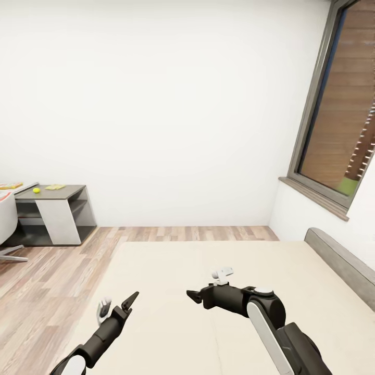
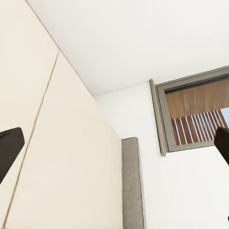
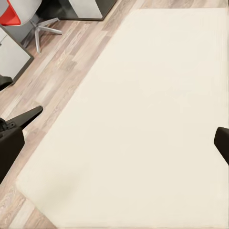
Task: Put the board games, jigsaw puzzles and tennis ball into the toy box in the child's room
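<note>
Toys were few in sight: the tennis ball [image 1: 36, 190] sat on the dark wing of the table [image 1: 70, 188], well apart from the robot, with flat yellowish items beside it (too small to identify). The bed [image 1: 208, 271] mattress lay bare ahead. Left gripper [image 1: 117, 305] and right gripper [image 1: 207, 285] both hung spread and empty, so collecting seemed unfinished.

Bed [image 1: 219, 271] ahead under both arms; table [image 1: 57, 194] far left, tennis ball [image 1: 36, 190] on it
</note>
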Tool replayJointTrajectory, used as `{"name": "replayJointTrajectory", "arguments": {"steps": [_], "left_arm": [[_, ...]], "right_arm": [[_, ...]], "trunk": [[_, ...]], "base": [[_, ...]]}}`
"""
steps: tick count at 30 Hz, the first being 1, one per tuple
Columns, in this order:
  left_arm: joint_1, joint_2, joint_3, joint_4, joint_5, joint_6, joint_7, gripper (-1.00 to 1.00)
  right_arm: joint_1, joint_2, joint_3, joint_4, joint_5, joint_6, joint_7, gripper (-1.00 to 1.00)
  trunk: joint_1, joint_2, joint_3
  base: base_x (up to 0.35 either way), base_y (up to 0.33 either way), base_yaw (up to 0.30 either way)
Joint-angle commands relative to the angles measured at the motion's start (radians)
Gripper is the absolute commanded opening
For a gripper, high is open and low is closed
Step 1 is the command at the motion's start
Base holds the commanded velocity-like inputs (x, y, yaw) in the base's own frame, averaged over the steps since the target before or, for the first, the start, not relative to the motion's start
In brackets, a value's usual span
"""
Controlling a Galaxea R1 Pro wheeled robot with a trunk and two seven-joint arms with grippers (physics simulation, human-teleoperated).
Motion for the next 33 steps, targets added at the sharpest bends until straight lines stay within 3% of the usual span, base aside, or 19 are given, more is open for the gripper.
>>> {"name": "replayJointTrajectory", "arguments": {"steps": [1,33], "left_arm": [[0.000,0.000,0.002,0.000,0.009,0.009,-0.001,1.00],[0.000,0.000,0.002,0.000,0.009,0.010,-0.001,1.00]], "right_arm": [[0.000,-0.001,0.000,0.000,0.007,0.003,0.007,1.00],[-0.001,-0.001,-0.005,0.000,0.007,0.005,0.007,1.00]], "trunk": [[0.000,-0.001,0.000],[0.000,-0.001,0.000]], "base": [[0.000,-0.278,0.000],[0.000,-0.278,0.000]]}}
